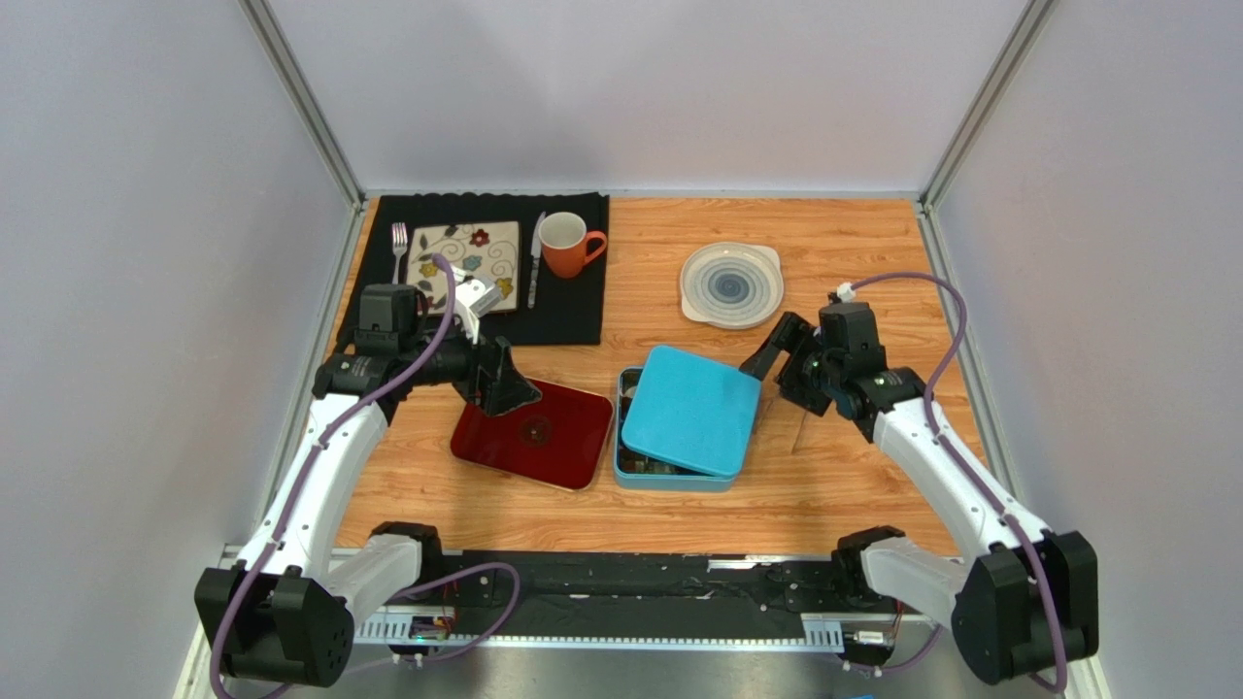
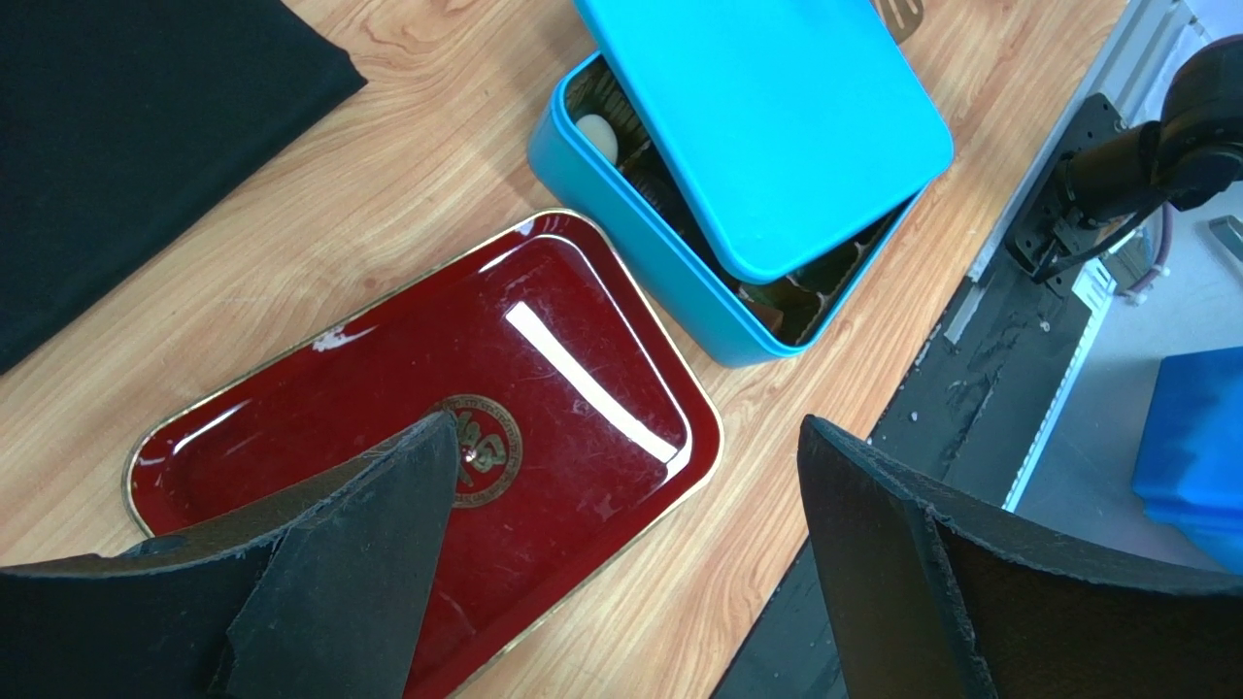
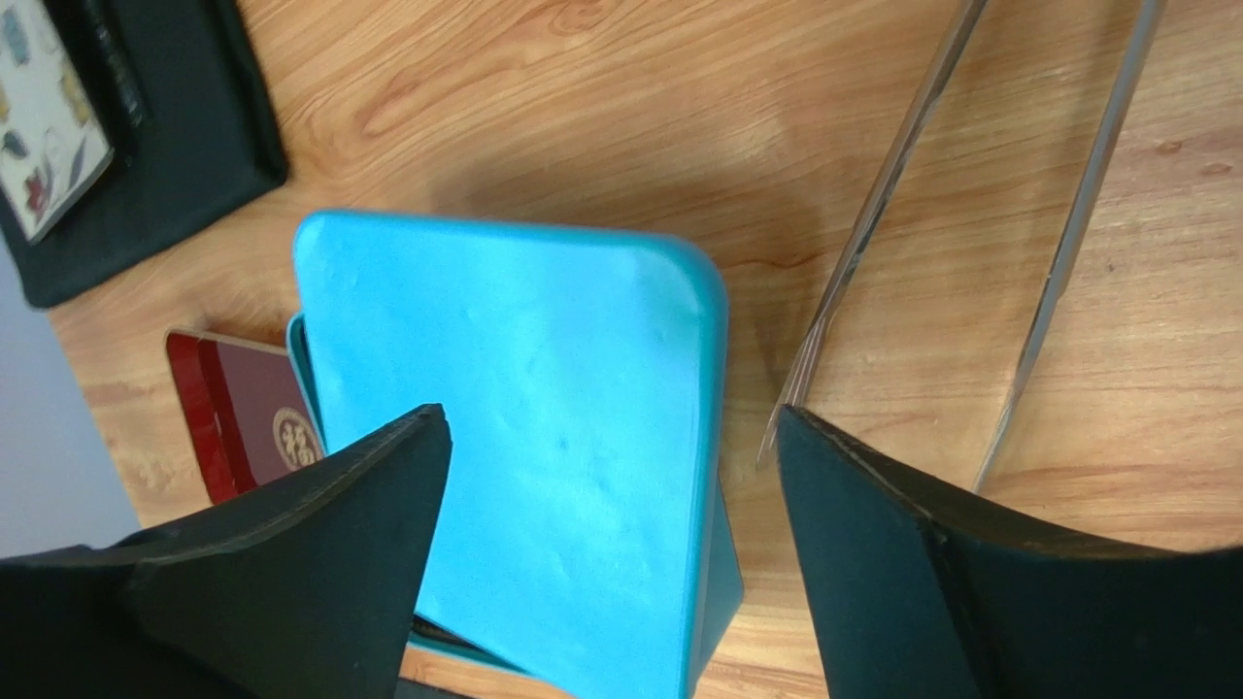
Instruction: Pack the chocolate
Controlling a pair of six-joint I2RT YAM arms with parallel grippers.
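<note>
While both arms hang empty with jaws spread wide, the left gripper (image 2: 625, 430) hovers over the red tray (image 2: 438, 379) and the right gripper (image 3: 613, 423) over the teal lid (image 3: 511, 437). That lid lies askew on the teal box (image 2: 628, 216), where the chocolate (image 2: 595, 134) sits, a white piece showing at the uncovered edge. Tongs (image 3: 878, 219) lie right of the box; beyond stand a white dish (image 1: 730, 283) and an orange mug (image 1: 566, 242).

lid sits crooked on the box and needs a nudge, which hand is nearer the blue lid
Right. The right hand hovers open at the blue lid's far right corner. The left hand is open over the red tray, left of the box.
</note>
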